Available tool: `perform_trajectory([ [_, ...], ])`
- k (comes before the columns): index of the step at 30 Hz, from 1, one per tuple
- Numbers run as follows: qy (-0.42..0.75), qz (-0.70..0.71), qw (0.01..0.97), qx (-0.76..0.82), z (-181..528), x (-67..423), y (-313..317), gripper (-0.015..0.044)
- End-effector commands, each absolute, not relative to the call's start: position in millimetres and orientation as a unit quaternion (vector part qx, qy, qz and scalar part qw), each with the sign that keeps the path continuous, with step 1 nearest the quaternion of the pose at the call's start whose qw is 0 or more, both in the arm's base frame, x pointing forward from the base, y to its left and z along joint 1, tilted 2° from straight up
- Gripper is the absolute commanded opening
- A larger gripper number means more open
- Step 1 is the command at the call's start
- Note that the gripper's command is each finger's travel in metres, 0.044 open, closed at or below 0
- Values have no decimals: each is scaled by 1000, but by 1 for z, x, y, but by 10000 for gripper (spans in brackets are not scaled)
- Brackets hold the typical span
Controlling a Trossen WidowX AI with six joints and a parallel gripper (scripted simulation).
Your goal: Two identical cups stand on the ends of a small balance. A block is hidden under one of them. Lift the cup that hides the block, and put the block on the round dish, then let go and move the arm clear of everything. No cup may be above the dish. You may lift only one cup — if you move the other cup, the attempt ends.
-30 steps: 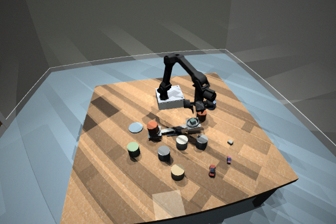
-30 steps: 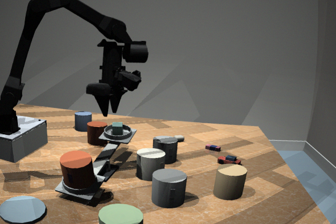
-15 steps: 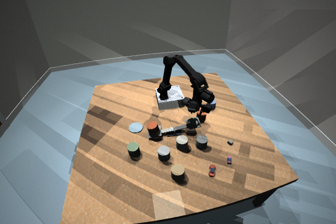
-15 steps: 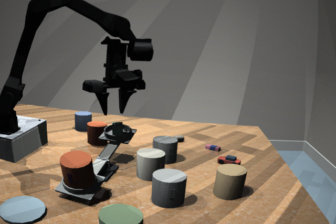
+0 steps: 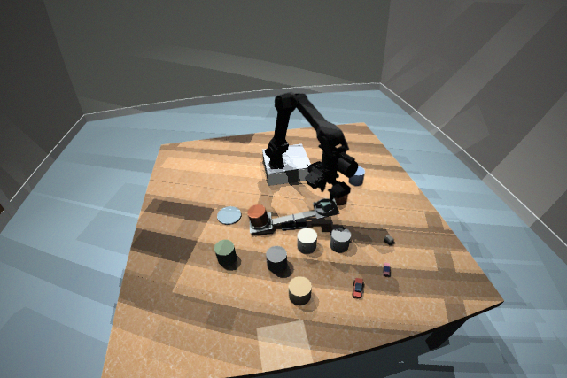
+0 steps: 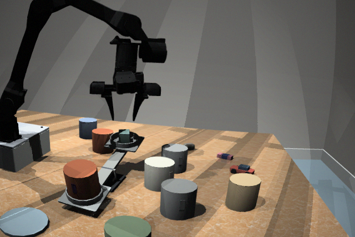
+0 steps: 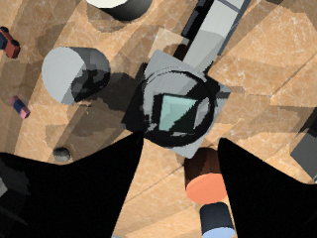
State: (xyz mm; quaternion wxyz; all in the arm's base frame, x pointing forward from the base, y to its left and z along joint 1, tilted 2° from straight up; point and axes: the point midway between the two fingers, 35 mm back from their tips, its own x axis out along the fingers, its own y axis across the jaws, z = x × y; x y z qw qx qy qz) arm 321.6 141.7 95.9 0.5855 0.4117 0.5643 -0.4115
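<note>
Your top view looks down from high and far at the whole table (image 5: 192, 327). The exterior sits low, near, off to one side. The wrist stares straight down; all three share the balance (image 5: 292, 219) (image 6: 110, 165) (image 7: 225, 14).

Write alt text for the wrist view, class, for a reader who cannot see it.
Seen from above between the two dark fingers of the open, empty hand, a small teal block sits uncovered in the black ring of a grey balance pad. An orange-red cylindrical cup stands on the wooden table just beside the pad.
</note>
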Motion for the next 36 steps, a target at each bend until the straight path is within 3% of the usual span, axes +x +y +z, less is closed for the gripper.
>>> perform_trajectory([
  [1,544,-434,570,436,99,325,139,260],
  [36,544,-434,570,436,49,327,138,260],
])
